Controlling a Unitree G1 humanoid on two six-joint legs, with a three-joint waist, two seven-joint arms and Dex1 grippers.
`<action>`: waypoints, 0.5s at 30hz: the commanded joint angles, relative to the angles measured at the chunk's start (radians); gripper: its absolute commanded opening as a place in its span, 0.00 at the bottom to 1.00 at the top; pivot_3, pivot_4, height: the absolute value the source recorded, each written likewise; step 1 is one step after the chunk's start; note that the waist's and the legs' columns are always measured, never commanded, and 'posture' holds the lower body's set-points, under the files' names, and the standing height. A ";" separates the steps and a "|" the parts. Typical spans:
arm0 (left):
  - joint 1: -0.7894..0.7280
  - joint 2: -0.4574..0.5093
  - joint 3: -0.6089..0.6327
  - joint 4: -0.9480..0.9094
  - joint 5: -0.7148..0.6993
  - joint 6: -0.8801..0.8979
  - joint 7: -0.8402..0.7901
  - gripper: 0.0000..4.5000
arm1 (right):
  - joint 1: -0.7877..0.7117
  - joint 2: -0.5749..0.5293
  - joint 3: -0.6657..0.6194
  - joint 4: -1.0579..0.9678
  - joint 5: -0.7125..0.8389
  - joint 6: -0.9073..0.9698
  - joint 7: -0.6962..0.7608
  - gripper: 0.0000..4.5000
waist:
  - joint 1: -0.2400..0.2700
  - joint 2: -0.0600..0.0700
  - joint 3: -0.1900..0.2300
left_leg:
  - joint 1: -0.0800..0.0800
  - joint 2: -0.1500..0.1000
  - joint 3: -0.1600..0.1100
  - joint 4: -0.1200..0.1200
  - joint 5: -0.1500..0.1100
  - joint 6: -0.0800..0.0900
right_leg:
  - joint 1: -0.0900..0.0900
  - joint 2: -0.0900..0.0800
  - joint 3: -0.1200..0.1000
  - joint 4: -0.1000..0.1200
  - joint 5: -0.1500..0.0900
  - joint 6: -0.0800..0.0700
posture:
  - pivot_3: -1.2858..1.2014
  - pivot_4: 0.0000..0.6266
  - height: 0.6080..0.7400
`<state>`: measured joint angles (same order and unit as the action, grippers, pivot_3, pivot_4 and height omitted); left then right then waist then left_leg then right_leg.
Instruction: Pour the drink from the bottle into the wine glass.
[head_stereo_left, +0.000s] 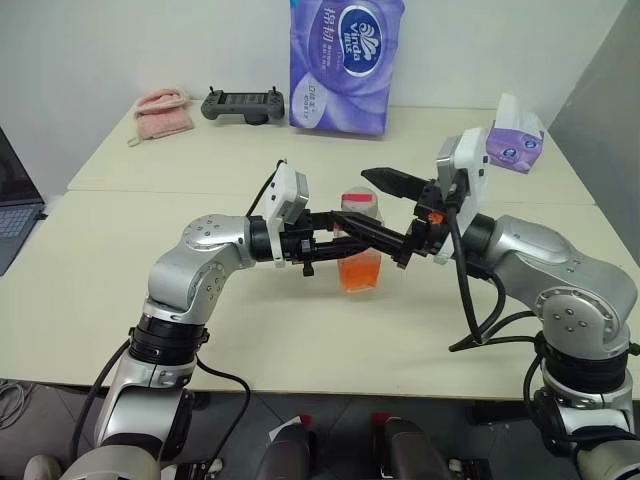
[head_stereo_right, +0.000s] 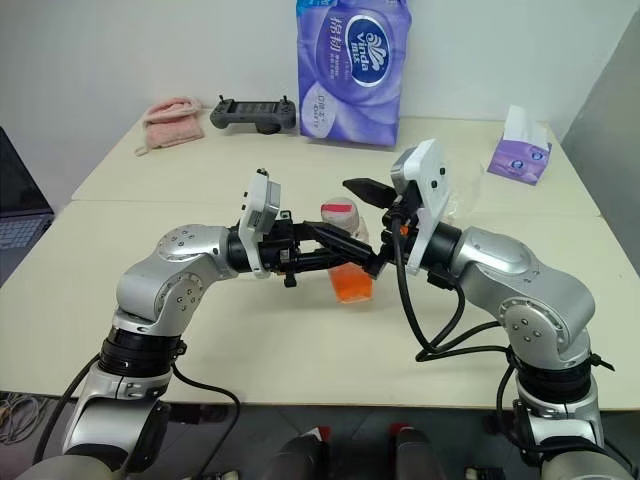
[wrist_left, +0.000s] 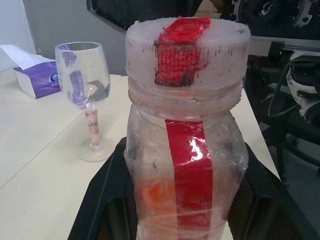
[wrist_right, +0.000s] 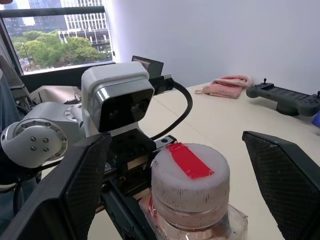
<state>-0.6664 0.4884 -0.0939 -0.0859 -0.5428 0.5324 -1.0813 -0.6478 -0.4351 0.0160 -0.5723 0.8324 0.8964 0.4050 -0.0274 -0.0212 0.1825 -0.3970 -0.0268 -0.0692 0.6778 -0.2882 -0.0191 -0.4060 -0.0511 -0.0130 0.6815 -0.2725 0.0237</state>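
My left gripper (head_stereo_left: 385, 244) is shut on the bottle (head_stereo_left: 360, 245), gripping its body and holding it upright above the middle of the table. The bottle is clear, with a red strip and a pale cap (wrist_right: 190, 177) marked with red tape. The orange-red drink (head_stereo_left: 360, 272) fills its lower part. My right gripper (head_stereo_left: 385, 215) is open at cap height, one finger on either side of the cap and not touching it. The wine glass (wrist_left: 85, 95) stands on the table beyond the bottle, upright, close to a purple tissue box (wrist_left: 35, 80).
Along the back of the table sit a large purple tissue pack (head_stereo_left: 345, 60), a black controller (head_stereo_left: 242, 104) and a pink cloth (head_stereo_left: 163, 112). A laptop (head_stereo_left: 15, 205) lies at the left edge. The table (head_stereo_left: 250, 340) is bare in front of the bottle.
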 joint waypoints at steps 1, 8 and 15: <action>-0.013 0.006 0.018 -0.045 -0.010 -0.013 0.000 0.40 | -0.006 0.006 -0.005 -0.013 -0.013 -0.031 0.002 0.99 | 0.000 0.000 0.000 | 0.000 0.000 0.000 0.000 0.000 0.000 | 0.000 0.000 0.000 0.000 0.000 0.000 | 0.52 0.24 1.00; -0.003 0.011 0.021 -0.055 -0.011 -0.010 0.004 0.40 | -0.003 0.004 -0.017 -0.007 -0.018 -0.036 0.014 0.57 | 0.000 0.000 0.000 | 0.000 0.000 0.000 0.000 0.000 0.000 | 0.000 0.000 0.000 0.000 0.000 0.000 | 0.52 0.24 1.00; 0.002 0.006 0.018 -0.062 -0.012 -0.012 0.011 0.40 | 0.003 -0.020 0.001 -0.010 -0.054 -0.059 0.039 0.39 | 0.000 0.000 0.000 | 0.000 0.000 0.000 0.000 0.000 0.000 | 0.000 0.000 0.000 0.000 0.000 0.000 | 0.52 0.24 1.00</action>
<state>-0.6566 0.4952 -0.0936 -0.1006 -0.5431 0.5335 -1.0760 -0.6401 -0.4393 0.0225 -0.5536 0.7903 0.8587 0.4285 -0.0277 -0.0212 0.1824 -0.3970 -0.0269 -0.0690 0.6778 -0.2883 -0.0189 -0.4060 -0.0510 -0.0129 0.6815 -0.2725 0.0237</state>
